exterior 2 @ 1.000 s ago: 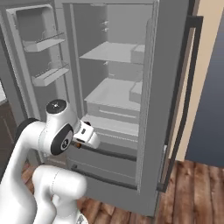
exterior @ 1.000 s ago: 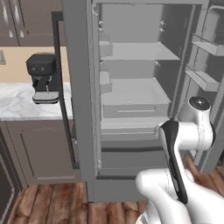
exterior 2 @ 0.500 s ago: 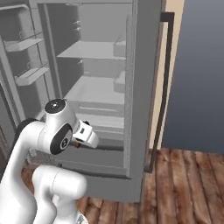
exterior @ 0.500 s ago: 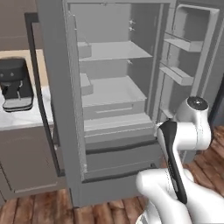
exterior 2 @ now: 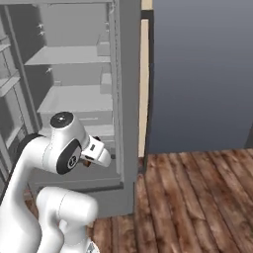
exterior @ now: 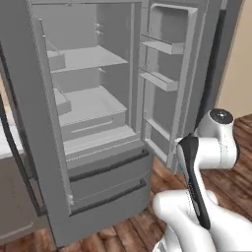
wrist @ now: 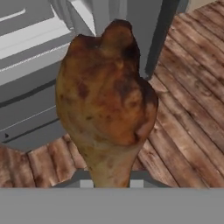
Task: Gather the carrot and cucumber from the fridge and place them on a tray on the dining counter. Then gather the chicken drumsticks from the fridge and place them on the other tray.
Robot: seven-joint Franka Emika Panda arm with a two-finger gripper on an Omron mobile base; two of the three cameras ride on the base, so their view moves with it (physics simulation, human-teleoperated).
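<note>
So the pincer (wrist: pixel 111 183) is clamped on a drumstick (wrist: pixel 107 100), and in the hand view the thing sticks straight out from between the tips, narrow bone end down in the grip and the fat browned end pointing away. Behind the drumstick there's the wood floor (wrist: pixel 183 109), and off to the upper left the lower front of the fridge (wrist: pixel 30 100) with its drawer fronts.

From the right base view you can see the pincer (exterior 2: pixel 89 160) tucked in close under the arm's elbow, a bit of brown showing there, right in front of the fridge's (exterior 2: pixel 74 74) bottom section. The fridge doors are swung open and the shelves inside look bare. The left base view shows the same open fridge (exterior: pixel 88 108) with the door racks (exterior: pixel 162 64) off to the right.
</note>
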